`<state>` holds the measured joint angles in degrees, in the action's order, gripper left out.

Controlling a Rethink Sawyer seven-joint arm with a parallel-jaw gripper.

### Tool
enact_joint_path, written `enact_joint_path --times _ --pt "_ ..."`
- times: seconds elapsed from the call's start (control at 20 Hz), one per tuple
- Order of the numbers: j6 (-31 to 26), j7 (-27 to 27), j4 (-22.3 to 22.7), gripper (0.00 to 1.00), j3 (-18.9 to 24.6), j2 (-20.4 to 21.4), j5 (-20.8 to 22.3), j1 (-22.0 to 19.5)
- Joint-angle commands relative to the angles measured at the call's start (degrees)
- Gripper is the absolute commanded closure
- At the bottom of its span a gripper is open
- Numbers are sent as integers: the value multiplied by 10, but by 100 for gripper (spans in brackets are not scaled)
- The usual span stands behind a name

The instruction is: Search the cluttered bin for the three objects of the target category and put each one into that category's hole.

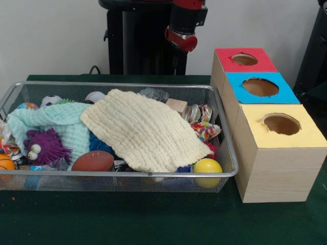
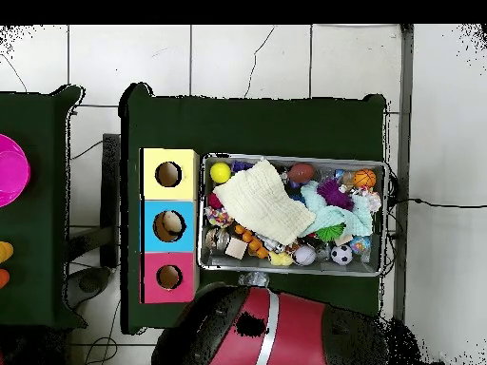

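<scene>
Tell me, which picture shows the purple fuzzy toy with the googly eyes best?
The front view. There the purple toy sits near the basket's front wall, eyes facing the camera. From overhead the purple toy is only a small spiky purple patch beside the cream cloth; no eyes show.

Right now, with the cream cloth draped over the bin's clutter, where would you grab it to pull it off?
Probably pinch the cream cloth near its middle from straight above. It lies spread and loosely draped over the toys, so a raised fold there should lift clear. Its lower edge sits close to the wire bin rim and the yellow ball, leaving less room.
</scene>
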<state>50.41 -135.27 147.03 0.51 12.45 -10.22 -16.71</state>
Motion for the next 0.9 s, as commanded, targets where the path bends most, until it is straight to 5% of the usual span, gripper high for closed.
enact_joint_path --times 0.05,0.5,0.9 --pt "-28 -124 -153 100 0 -125 -31 -9" --pt "-49 -103 -204 100 3 -163 -11 -25" --pt "-113 -62 -204 100 4 -149 -40 -14"
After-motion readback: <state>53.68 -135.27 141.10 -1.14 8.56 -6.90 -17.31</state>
